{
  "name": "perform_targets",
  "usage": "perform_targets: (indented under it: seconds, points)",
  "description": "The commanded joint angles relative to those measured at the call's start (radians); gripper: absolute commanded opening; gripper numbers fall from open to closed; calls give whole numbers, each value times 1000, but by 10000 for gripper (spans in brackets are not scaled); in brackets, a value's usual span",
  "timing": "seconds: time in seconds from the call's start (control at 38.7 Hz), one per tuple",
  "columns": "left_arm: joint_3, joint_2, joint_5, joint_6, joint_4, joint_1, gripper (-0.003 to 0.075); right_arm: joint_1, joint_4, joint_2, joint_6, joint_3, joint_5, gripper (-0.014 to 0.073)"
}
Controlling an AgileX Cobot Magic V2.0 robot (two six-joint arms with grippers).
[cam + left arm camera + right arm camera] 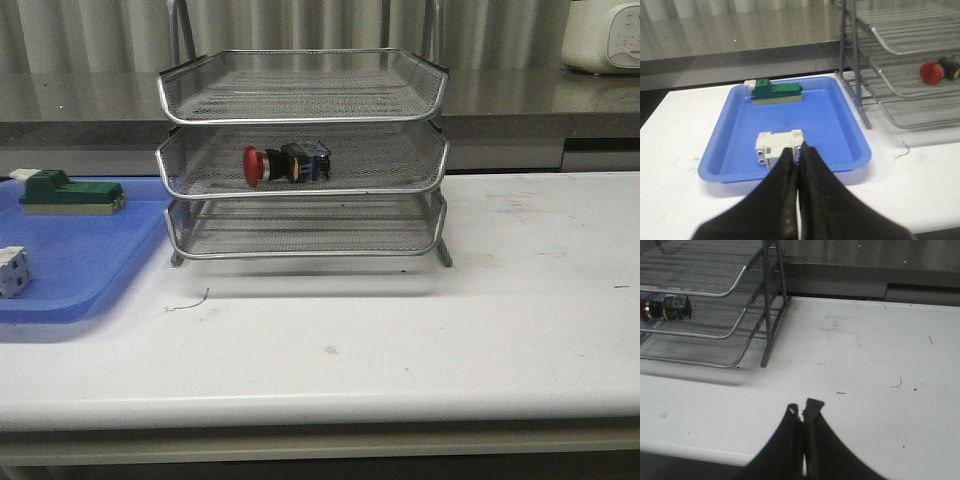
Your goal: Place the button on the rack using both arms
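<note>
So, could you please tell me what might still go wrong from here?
The button lies on its side on the middle tier of the rack, near the front rim; a knock to the rack might roll it off. The left tool, shut, sits well above the blue tray but could catch the white block if lowered.

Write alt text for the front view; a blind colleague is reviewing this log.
A red-headed button lies on its side in the middle tier of a three-tier wire rack on a white table. At left, a blue tray holds a green block and a white cube.
</note>
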Motion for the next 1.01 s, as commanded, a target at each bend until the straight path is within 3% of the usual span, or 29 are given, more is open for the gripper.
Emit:
perform_targets:
  seconds: [0.0, 0.23, 0.36, 0.98]
  points:
    - [30, -24, -171, -15, 2, 53, -19, -4, -5, 9, -3, -25, -83, -61]
    - [141, -24, -324, -15, -45, 99, -19, -4, -5, 9, -3, -25, -83, -61]
    - [138, -24, -274, -15, -45, 97, -19, -4, -5, 9, -3, -25, -83, -61]
    - [138, -24, -274, -15, -45, 97, -19, -4, -5, 9, -3, -25, -83, -61]
